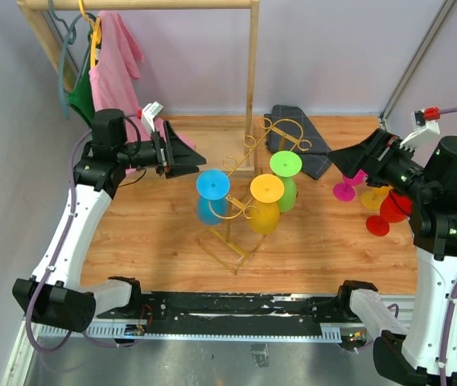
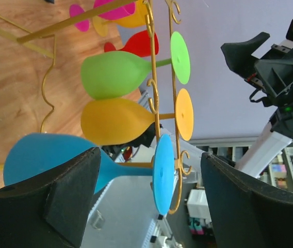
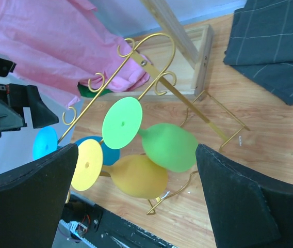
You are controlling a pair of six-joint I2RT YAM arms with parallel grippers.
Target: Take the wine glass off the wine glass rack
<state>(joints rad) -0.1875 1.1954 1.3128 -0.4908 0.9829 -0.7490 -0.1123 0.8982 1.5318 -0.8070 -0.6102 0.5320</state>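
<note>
My left tool (image 1: 182, 158) stands wide and empty near the blue wine glass (image 1: 211, 197). That glass hangs bowl-down from the wine glass rack (image 3: 145, 61) in the middle of the counter (image 1: 148, 233). My right tool (image 1: 349, 157) is wide too, holding nothing. A sideways pull could snag the round foot in the rack's curled wire. Thin and gold, the rack looks light enough to tip, knocking the matte orange glass (image 1: 265, 205) just beside.
</note>
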